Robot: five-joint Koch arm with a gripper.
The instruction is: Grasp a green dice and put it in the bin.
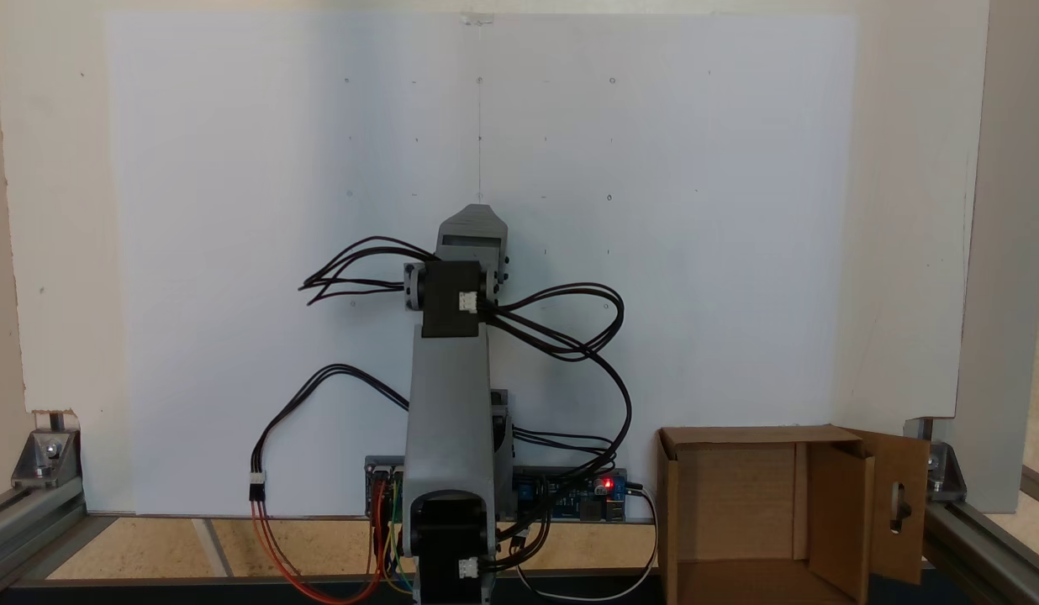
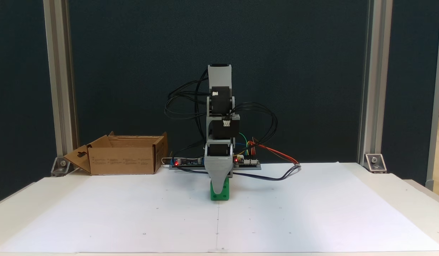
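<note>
The grasping step is judged to be in hand: in a fixed view the gripper (image 2: 218, 190) is seen lowered over the dice (image 2: 220, 193), which sits on the white paper (image 2: 312, 213) just in front of the arm's base, with one grey finger (image 2: 217, 177) overlapping its front face. How the jaws stand cannot be told, since they lie one behind the other for this camera (only a single tapered tip is shown), and whether the dice is already pinched or merely straddled cannot be made out. The next move would call for a firm closing on the cube, a lift clear of the paper, and a swing toward the bin (image 2: 123, 156), which stands well apart at the left of this view, beside the controller board (image 2: 185, 163), its top open and one slotted flap (image 2: 77, 156) hanging outward. The loose flaps and the near wall would have to be cleared on the way in. The looping cables (image 2: 276, 174) trailing across the paper lie on the other side and are not in the path.
</note>
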